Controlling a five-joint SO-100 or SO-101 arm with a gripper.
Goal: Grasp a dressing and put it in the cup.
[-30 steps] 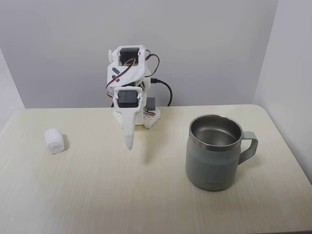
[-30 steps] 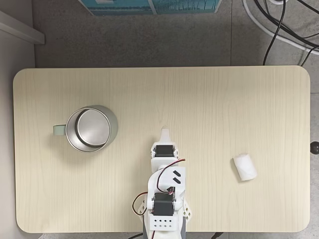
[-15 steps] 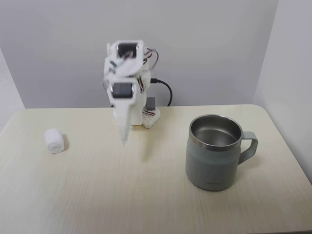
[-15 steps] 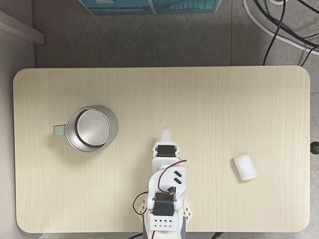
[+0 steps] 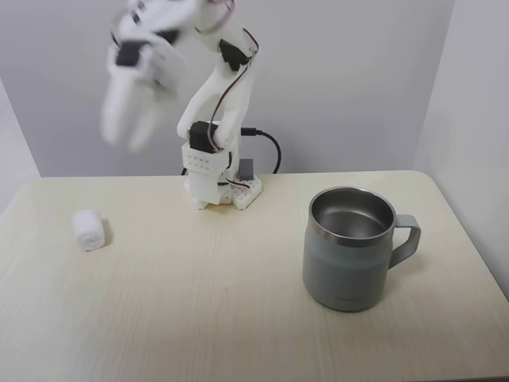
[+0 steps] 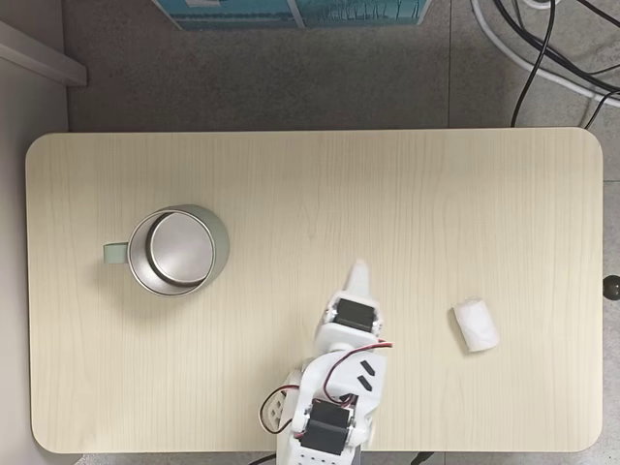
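Gauze dressing roll lies near the left edge of the pale wood table in the front fixed view, bare tabletop all around it. High above it the white gripper is raised, blurred; whether its jaws are apart I cannot tell. Right of the arm's base, the grey-green steel-rimmed mug stands upright, well apart. From above, dressing right, mug left.
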